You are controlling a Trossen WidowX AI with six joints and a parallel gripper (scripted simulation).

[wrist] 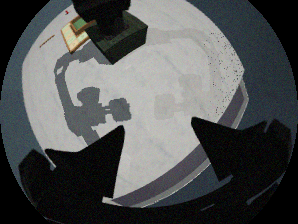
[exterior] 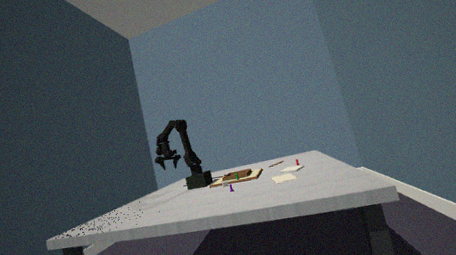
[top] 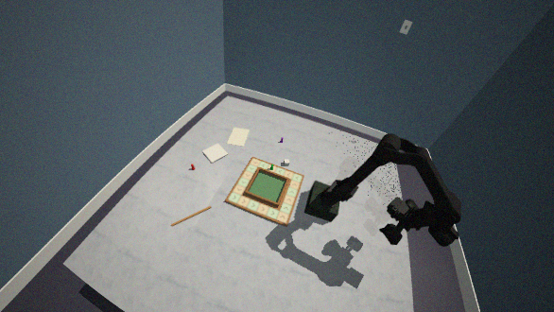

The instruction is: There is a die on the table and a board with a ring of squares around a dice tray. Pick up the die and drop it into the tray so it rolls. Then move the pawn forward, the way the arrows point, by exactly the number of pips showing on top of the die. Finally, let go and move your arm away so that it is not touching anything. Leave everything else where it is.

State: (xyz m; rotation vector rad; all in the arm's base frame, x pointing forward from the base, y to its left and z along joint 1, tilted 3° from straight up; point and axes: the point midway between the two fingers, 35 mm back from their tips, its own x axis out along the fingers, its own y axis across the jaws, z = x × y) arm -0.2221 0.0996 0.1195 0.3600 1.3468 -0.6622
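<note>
Carefully swing the empty, spread gripper over the white die, just beyond the board's one o'clock edge in the top view, then descend straight.

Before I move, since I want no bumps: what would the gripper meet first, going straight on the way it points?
The gripper points down, so probably the bare tabletop on the arm's side away from the board; the exact spot is unclear.
</note>
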